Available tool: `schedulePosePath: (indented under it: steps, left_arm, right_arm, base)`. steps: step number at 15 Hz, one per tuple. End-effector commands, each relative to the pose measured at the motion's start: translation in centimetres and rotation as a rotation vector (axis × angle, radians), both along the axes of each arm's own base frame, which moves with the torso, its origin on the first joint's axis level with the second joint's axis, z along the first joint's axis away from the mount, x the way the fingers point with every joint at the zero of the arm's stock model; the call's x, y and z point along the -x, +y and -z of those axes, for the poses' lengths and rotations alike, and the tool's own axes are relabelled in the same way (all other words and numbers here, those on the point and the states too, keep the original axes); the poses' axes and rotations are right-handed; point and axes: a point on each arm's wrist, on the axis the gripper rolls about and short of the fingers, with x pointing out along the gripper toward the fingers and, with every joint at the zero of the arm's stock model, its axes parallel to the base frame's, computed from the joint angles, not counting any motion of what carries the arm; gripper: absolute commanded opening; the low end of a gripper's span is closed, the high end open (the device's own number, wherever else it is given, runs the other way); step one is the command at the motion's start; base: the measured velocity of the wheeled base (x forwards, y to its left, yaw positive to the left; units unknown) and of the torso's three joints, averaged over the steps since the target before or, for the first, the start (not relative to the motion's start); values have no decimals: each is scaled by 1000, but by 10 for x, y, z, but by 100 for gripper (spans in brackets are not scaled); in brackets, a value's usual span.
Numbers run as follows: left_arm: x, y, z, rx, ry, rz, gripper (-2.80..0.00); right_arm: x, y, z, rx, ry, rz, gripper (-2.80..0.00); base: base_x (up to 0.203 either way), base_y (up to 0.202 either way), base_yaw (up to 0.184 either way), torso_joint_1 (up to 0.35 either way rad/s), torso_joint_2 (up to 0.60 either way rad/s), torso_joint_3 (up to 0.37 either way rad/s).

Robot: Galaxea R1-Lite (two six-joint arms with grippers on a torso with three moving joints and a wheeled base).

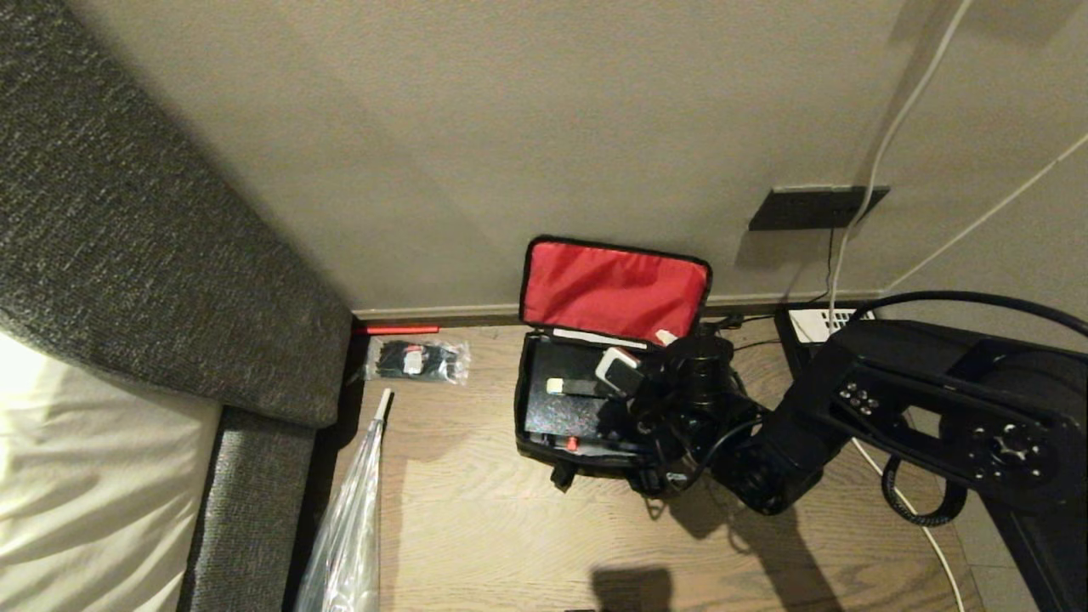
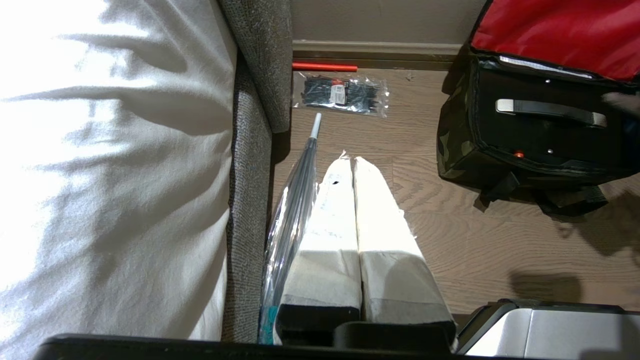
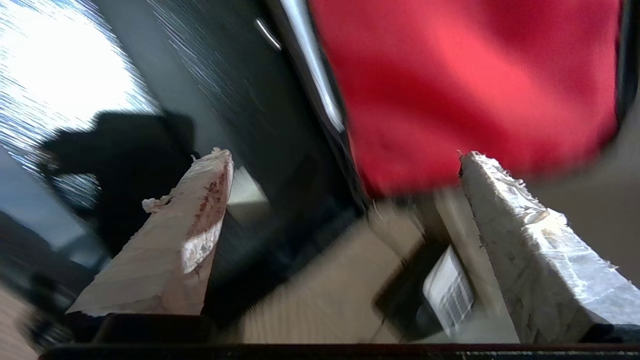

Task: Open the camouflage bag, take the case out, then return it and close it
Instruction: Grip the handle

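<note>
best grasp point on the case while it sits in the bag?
Probably the handle on top of the case: it is a raised bar with pale ends, lying along the upper face. The case lies flat in the open bag, filling it nearly wall to wall, so the edges look hard to reach. Come from above, jaws across the bar. The right gripper is above it, open.

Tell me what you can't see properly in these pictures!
- Boxy green-camouflage fabric bag: its right side is hidden behind the right hand and arm in the head view.
- Flat black rectangular case: cut off by the left wrist view's edge.
- Right wrist view: motion blur smears everything there.
</note>
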Motion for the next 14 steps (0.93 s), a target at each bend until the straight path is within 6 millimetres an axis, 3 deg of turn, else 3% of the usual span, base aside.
schedulePosePath:
  steps: [1,6,14]
  left_arm:
    - [0,0,1,1,2,-1,-280]
    - [0,0,1,1,2,-1,-280]
    - [0,0,1,1,2,-1,-280]
  right_arm:
    - [-1,14,16,10,10,-18,0]
    - [-13,24,15,39,-25,-33,0]
    - [-14,22,42,185,-47,-54,0]
  base:
    - [0,0,0,0,0,0]
    - [0,0,0,0,0,0]
    - [0,0,0,0,0,0]
